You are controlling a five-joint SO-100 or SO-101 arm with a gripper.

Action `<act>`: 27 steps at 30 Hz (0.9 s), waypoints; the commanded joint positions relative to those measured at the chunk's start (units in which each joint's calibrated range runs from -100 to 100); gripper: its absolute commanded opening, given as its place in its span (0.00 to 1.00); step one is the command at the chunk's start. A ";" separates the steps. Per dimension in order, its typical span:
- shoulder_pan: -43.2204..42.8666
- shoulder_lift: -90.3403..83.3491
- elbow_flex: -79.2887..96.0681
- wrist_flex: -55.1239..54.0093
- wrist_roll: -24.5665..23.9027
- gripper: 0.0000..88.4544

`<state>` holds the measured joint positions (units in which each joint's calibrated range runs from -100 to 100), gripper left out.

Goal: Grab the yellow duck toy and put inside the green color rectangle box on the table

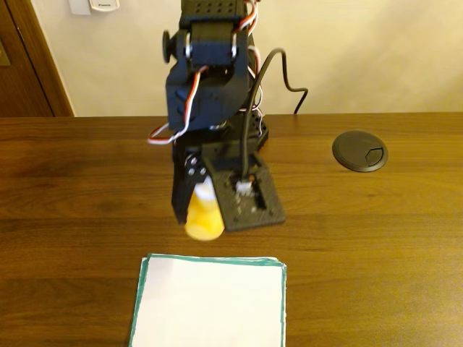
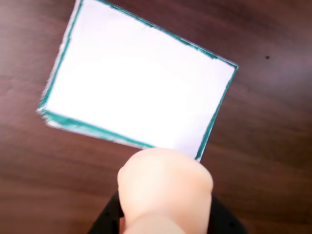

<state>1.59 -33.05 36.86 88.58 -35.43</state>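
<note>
Partly hidden yellow duck toy [image 1: 203,215] gripped by end effector [image 1: 194,210], green-bordered sheet [image 1: 210,303] cut off below

Black printed arm [image 1: 206,79], red-white servo wires, black cable

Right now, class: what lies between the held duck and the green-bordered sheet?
Nothing but bare table: in the fixed view a strip of brown wood separates the yellow duck toy, held by the gripper, from the sheet.
</note>
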 commanded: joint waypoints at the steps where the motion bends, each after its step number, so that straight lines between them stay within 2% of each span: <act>1: 3.86 7.61 -2.59 -7.84 0.93 0.04; 7: 2.82 24.63 -5.32 -20.37 0.78 0.04; 11: -1.02 32.49 -11.15 -22.15 -0.29 0.05; 20: -4.94 36.24 -11.15 -25.82 -2.10 0.07; 23: -5.20 36.42 -11.15 -26.16 -2.20 0.18; 25: -5.12 37.03 -11.15 -25.90 -2.30 0.27; 26: -5.12 37.46 -11.15 -25.90 -2.39 0.36; 27: -5.12 37.73 -11.15 -25.90 -2.44 0.39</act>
<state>-3.22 4.65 28.55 62.81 -37.63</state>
